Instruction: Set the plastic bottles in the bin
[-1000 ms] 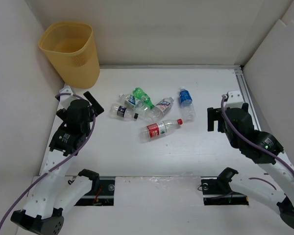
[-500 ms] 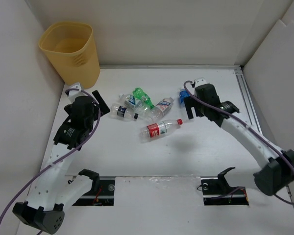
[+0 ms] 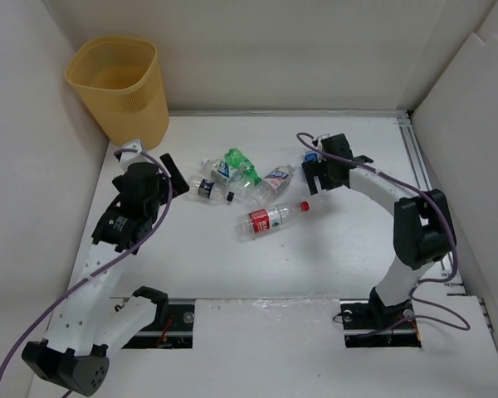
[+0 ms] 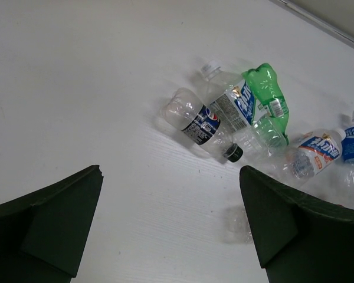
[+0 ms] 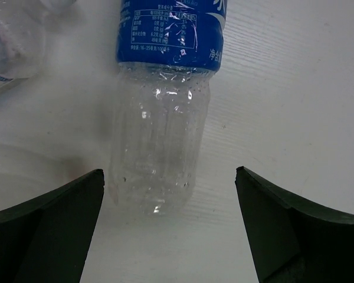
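Right arm [image 3: 373,185] reached over blue-labelled clear bottle [image 5: 161,112], both jaws wide, empty

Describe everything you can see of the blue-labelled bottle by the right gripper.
The blue-labelled bottle is clear, thin, dimpled plastic. It looks empty and lies on its side on the white table. Its blue label carries white print. Its base lies between the open fingers of the right gripper, not gripped.

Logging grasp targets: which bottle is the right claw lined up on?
The blue-labelled bottle, lying flat at the cluster's right end. Its clear lower body sits inside the open right claw; the green bottle and red-labelled bottle lie further left.
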Robot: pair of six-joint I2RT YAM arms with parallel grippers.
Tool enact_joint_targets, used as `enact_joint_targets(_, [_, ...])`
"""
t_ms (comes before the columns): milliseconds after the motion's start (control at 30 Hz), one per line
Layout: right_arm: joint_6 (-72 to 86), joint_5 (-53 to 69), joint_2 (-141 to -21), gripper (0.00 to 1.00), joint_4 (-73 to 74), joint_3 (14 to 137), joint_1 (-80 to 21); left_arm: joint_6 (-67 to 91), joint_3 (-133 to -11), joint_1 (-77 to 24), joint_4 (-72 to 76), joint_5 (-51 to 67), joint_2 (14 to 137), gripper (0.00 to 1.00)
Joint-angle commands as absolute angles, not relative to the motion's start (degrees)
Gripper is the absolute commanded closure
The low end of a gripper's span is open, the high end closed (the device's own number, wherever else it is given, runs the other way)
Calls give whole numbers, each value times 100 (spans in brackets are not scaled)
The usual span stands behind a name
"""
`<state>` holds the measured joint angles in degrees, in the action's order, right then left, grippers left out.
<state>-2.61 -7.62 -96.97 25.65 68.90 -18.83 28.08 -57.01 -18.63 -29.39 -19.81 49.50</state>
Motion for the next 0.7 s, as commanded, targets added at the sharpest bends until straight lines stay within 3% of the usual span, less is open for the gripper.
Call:
enact_joint_targets(0, [-456,-466,-9984,4,1987,7171,-1758,2707,-5695,-1881,-2760,-1934,4948,0])
enact_joint_targets(300, [-624,157,-10801,7,1696,7339,-1512,2707,-5695,-1881,-2707,-1881,4948,0])
enact_joint_targets(400, [-571,229,-10968,19,1644,7400,-1441,2707,-5643,-1881,-2707,-1881,4948,0])
enact_joint_targets(533, [-466,413,-10917,60,1644,7400,-1223,2593,-5643,-1881,-2655,-1558,5001,0])
enact_joint_targets(567, [-388,413,-10855,84,1713,7348,-1161,2541,-5643,-1881,-2654,-1451,5001,0])
enact_joint_targets(633, [-325,413,-10478,99,1766,7269,-1160,2540,-5721,-1881,-2514,-1049,5001,0])
enact_joint_targets(667, [-256,343,-10303,99,1767,7182,-1160,2540,-5722,-1881,-2427,-828,5001,0])
